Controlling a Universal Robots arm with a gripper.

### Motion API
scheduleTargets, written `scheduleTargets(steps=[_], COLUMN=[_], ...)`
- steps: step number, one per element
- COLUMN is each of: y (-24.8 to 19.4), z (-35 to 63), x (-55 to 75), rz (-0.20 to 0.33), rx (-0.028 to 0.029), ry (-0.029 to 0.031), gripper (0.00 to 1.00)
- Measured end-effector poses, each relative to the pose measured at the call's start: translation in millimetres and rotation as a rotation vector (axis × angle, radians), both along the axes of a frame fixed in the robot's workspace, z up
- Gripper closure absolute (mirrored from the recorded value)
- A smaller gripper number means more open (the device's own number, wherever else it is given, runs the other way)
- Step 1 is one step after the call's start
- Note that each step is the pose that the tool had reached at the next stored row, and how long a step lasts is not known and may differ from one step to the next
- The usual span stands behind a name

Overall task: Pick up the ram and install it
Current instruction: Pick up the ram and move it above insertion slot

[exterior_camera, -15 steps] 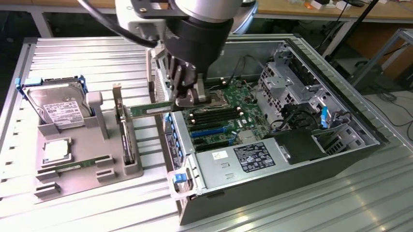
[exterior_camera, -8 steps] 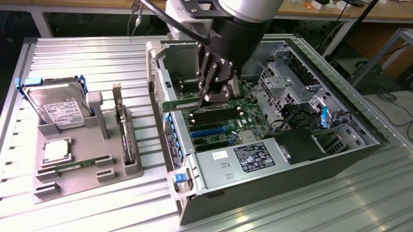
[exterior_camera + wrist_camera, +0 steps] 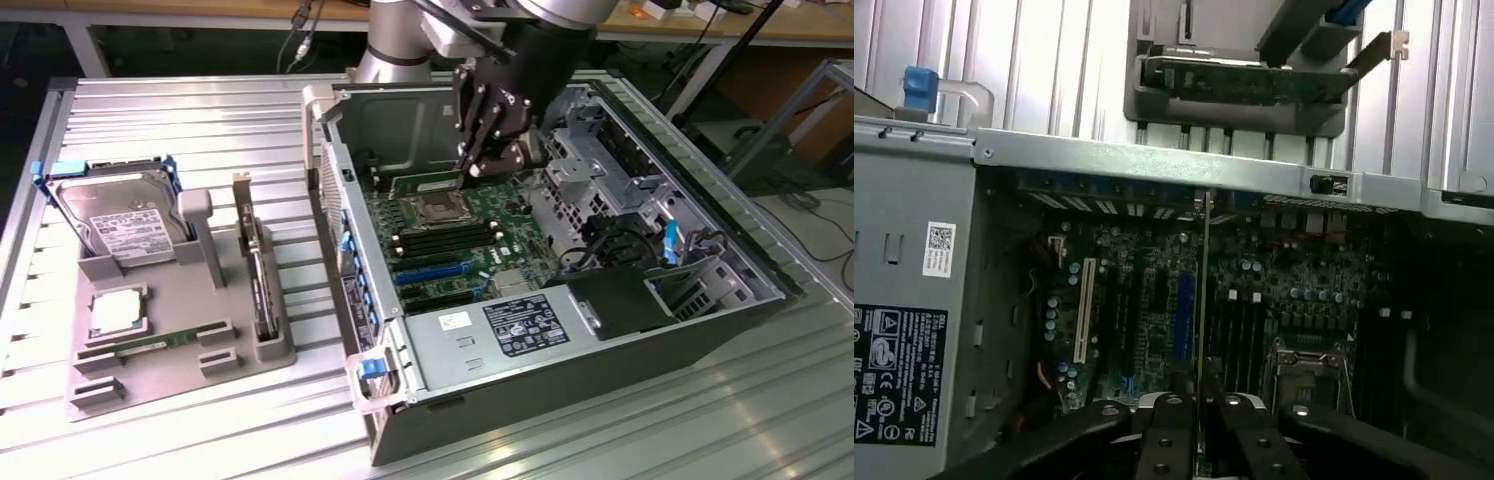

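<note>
My gripper (image 3: 470, 172) reaches down over the open computer case (image 3: 601, 330) and is shut on the ram (image 3: 424, 181), a thin green stick. The stick hangs level high above the motherboard (image 3: 454, 250), on the memory-slot side of the CPU socket (image 3: 435, 211). In the wrist view the ram (image 3: 1204, 290) appears edge-on as a thin upright line, pinched between my two black fingers (image 3: 1164, 435), and my gripper (image 3: 1201, 425) hovers over the board's dark memory slots (image 3: 1239, 340) beside the CPU socket (image 3: 1304, 365).
A grey holder tray (image 3: 174, 350) at the exterior view's left carries a silver hard drive (image 3: 127, 225), an expansion card (image 3: 254, 270) and a chip (image 3: 118, 310). Inside the case stand the power supply (image 3: 534, 320) and a drive cage with cables (image 3: 627, 230). The case walls stand below my arm.
</note>
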State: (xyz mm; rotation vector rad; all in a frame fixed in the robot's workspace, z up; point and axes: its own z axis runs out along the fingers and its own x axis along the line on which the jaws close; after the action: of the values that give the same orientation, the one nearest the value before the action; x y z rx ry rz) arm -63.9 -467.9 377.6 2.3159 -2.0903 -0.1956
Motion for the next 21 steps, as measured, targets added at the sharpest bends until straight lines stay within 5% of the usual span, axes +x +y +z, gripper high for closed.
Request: scheduleTargets(steps=[1,2,8,13,15,18,21], y=[8.2,10.7,15.2,17.0,24.3,44.1,44.2], z=[-1.5,-2.0,-2.5,-2.5,-2.7,-3.0,-2.9], x=[10.0,17.9,54.0,56.8,56.7,56.7,56.7], rz=[0.000,0.000,-0.008,-0.028,-0.034,-0.034,-0.034], rx=[0.0000,-0.0001,0.0013,0.0012,0.0013,0.0015,0.0014], ry=[0.0000,0.0000,0.0000,0.0015,0.0015,0.0015,0.0014], gripper=[0.86,0.86,0.86,0.86,0.86,0.86,0.86])
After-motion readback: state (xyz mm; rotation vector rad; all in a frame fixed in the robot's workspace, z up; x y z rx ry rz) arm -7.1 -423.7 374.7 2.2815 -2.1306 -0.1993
